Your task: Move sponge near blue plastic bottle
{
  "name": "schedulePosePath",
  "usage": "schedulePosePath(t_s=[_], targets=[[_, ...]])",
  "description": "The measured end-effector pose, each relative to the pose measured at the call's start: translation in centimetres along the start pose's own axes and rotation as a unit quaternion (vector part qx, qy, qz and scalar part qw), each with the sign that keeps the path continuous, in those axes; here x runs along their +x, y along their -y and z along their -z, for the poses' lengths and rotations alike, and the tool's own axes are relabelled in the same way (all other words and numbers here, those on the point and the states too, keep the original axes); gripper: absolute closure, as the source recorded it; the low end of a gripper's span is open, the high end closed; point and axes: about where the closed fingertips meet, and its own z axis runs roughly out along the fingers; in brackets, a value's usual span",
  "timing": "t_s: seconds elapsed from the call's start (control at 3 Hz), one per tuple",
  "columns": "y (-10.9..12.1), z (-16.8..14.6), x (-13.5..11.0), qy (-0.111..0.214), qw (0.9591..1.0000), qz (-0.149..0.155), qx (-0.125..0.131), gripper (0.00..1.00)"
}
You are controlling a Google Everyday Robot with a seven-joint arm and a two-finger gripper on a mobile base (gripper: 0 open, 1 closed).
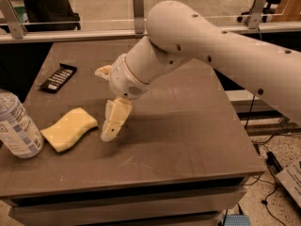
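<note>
Sponge (pixel 69 129) is the pale yellow, wavy-edged pad lying flat on the bench (pixel 188 140). In the camera view it sits toward 8 o'clock from the bench's middle, and nothing grips it. At its 9 o'clock stands the blue plastic bottle (pixel 16 126), upright at the bench's left edge and cut off in part by the frame, its white-and-blue label facing the camera. The sponge's left corner comes just beside the bottle's base; whether the two touch cannot be told.

The tool (pixel 103 103) hangs at the sponge's 3 o'clock, close to it but clear of it, with its jaws spread wide and holding nothing. One pale finger (pixel 116 120) points down toward the bench, its tip near the sponge's right end. The other finger juts out toward 9 o'clock, up beside the wrist. The thick white arm (pixel 221 46) runs from the wrist away toward 2 o'clock and out of the frame.

A black flat packet (pixel 57 77) with white marks lies at 12 o'clock from the sponge, well apart from it, near the bench's far left edge.
</note>
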Motion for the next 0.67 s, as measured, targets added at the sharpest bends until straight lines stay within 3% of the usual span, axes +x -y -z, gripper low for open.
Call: schedulePosePath(t_s=[0.67], targets=[[3.0,10.7,4.9,-0.014,0.9949,-0.045,0.089,0.0]])
